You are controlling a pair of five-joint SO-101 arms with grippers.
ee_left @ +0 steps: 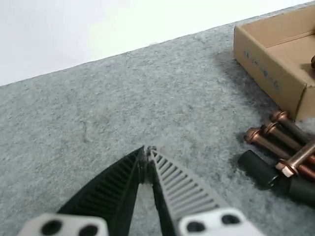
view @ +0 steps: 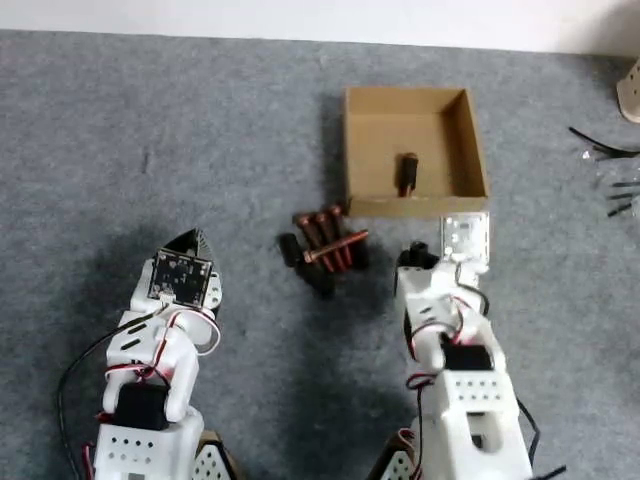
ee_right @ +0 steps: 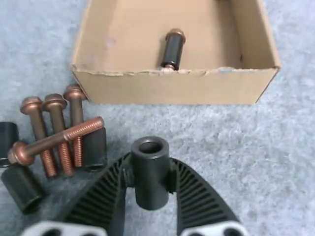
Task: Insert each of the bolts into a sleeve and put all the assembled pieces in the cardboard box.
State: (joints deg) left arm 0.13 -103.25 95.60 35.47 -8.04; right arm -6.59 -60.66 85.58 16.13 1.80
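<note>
Black cylindrical sleeve [ee_right: 149, 150] sits pinched bore-up in the right gripper [ee_right: 150, 168], probably awaiting a copper-coloured bolt [ee_right: 59, 137], while the left gripper [ee_left: 147, 155] rests pressed together, empty.

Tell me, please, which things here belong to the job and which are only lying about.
Job: cardboard box; assembled piece inside it; loose bolts; loose sleeves; held sleeve in the right pincer.
Lying about: thin black strips and white object at the carpet's far right.
</note>
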